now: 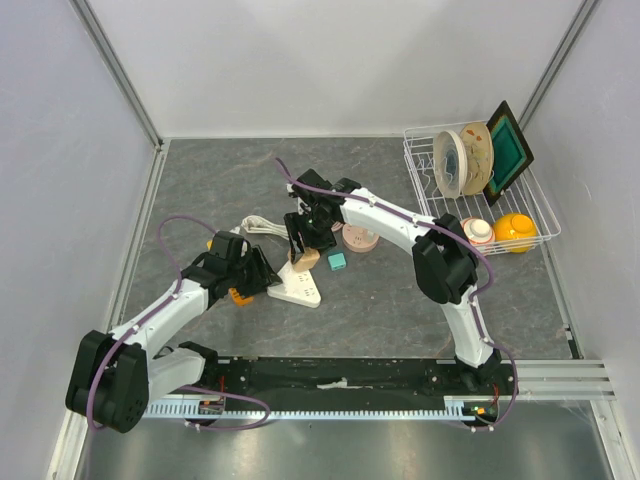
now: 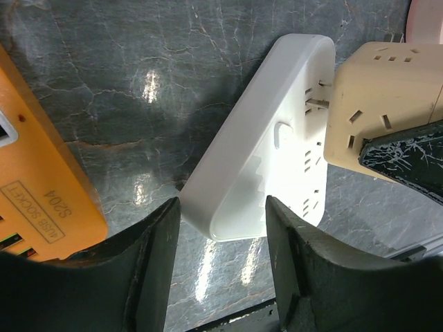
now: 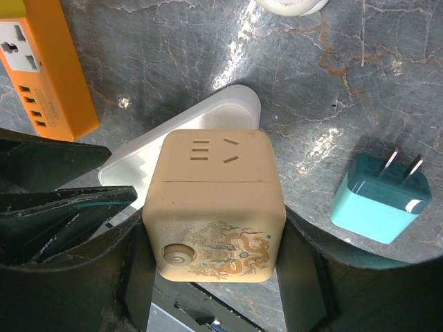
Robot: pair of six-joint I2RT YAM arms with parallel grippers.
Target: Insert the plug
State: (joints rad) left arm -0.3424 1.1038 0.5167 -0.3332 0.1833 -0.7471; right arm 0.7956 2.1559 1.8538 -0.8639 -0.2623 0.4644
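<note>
Closest to us, the left gripper (image 2: 221,214) has its fingers (image 2: 138,277) part open around the near end of the white power strip (image 2: 270,138), one on each long side. We judge this gripper is there to pin the strip so it cannot slide under a push. Just left of it the orange socket block (image 2: 41,187) lies apart, untouched. Moving right, the beige cube plug (image 3: 214,200) sits clamped in the right gripper (image 3: 214,235), fingers pressed on two opposite faces, carried level so its prongs (image 2: 315,104) meet the strip's outlet face. Bare metal shows in the gap, so we judge it not yet seated. Further right a teal plug (image 3: 377,200) lies loose, and the dish rack (image 1: 420,175) stands well apart at far right
</note>
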